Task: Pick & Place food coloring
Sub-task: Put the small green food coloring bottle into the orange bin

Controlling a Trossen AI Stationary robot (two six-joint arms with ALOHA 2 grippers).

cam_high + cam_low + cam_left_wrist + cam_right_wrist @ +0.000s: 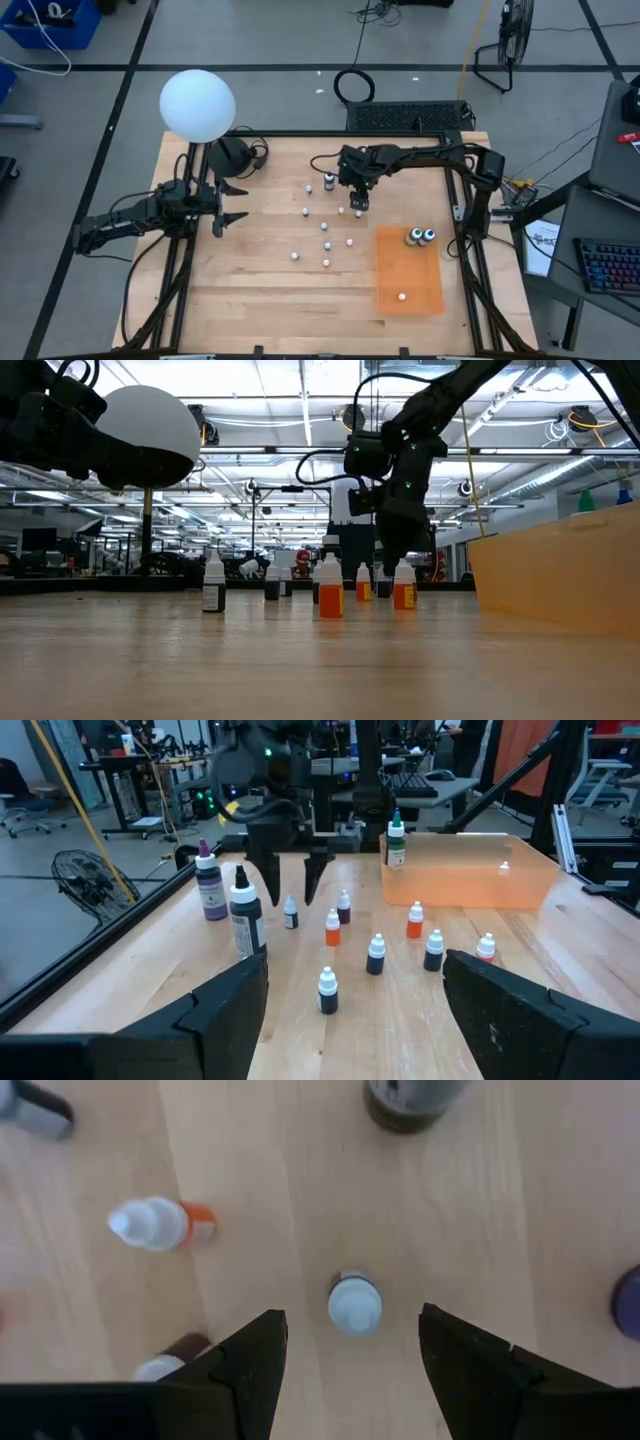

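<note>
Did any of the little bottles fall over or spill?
No, nothing stands out. The little bottles on the table all stand upright with caps on, and no puddles show. The right hand is open right above one small bottle. Two bottles stand on the orange sheet.

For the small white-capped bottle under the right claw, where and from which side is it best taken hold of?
Probably from straight above, fingers closing on the body just below the cap. The small bottle stands upright with bare wood around it, centred between the open right claw, whose fingers already flank it.
</note>
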